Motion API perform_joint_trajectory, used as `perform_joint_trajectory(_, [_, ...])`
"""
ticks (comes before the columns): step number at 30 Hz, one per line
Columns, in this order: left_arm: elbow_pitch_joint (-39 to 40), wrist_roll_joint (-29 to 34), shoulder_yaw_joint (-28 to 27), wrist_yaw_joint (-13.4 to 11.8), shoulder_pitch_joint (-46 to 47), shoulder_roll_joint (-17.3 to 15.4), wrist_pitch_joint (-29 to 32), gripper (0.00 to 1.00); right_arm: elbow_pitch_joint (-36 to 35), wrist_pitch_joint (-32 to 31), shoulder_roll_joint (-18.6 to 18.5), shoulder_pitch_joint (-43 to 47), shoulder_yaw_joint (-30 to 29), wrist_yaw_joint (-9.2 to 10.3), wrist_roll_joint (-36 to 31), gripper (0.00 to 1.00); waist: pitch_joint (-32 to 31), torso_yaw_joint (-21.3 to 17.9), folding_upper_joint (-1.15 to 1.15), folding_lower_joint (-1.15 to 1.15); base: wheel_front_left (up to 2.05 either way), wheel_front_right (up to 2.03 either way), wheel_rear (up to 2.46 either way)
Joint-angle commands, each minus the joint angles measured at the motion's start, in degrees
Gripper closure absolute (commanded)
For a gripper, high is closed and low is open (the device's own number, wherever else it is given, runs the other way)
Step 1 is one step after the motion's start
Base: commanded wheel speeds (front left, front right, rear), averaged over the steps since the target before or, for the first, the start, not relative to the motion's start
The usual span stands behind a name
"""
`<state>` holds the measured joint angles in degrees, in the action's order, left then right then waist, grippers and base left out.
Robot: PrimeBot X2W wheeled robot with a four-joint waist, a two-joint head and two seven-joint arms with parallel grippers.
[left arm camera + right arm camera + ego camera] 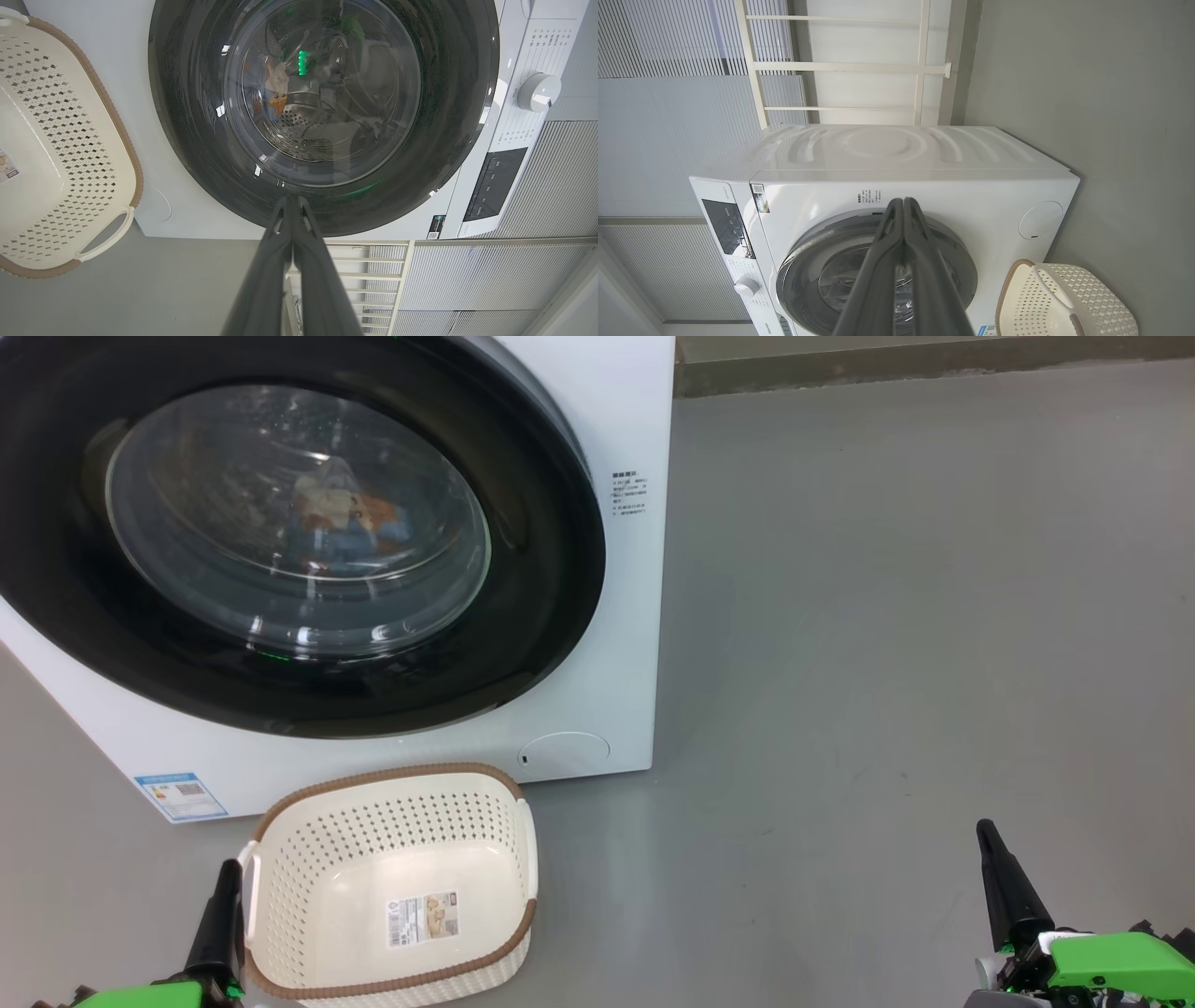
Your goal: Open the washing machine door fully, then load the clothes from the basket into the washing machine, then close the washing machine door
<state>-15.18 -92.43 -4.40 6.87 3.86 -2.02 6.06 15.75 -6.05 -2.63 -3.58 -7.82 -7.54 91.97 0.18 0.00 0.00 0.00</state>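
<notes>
Two grippers sit low in the head view, both with fingers pressed together and holding nothing. The left gripper is at lower left, just beside the left side handle of the basket; I cannot tell whether they touch. The right gripper is at lower right over bare grey floor, well apart from everything else.

In the left wrist view the closed fingers point at the rim of the washing machine door. The tips look near the black ring, contact unclear. In the right wrist view the closed fingers point toward the upper edge of the door from farther back.

The door is closed, its black ring flat against the front of the washing machine. The clothes are inside the drum, seen through the glass bowl as a blue, orange-brown and pale bundle.

The basket stands on the floor just in front of the machine, below the door, its open side toward the head camera. A paper label shows on its bottom.

Blue sticker at the machine's lower left corner, round service flap at lower right. The left wrist view also catches a white dial and a dark control panel.
</notes>
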Motion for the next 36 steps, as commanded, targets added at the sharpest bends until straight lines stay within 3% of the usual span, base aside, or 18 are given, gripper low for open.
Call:
perform_joint_trajectory(1, [1.1,0.2,-2.0,0.6,2.3,-1.0,0.3,1.00,-1.7,-0.4,-0.2,-2.6,1.3,0.05,0.2,1.00,0.0,0.0,0.00,0.00,0.00,0.00,0.00])
perform_joint_trajectory(36, [1.1,0.2,-2.1,0.6,2.3,-0.9,0.4,1.00,-1.7,-0.4,-0.2,-2.6,1.3,0.05,0.2,1.00,0.0,0.0,0.00,0.00,0.00,0.00,0.00])
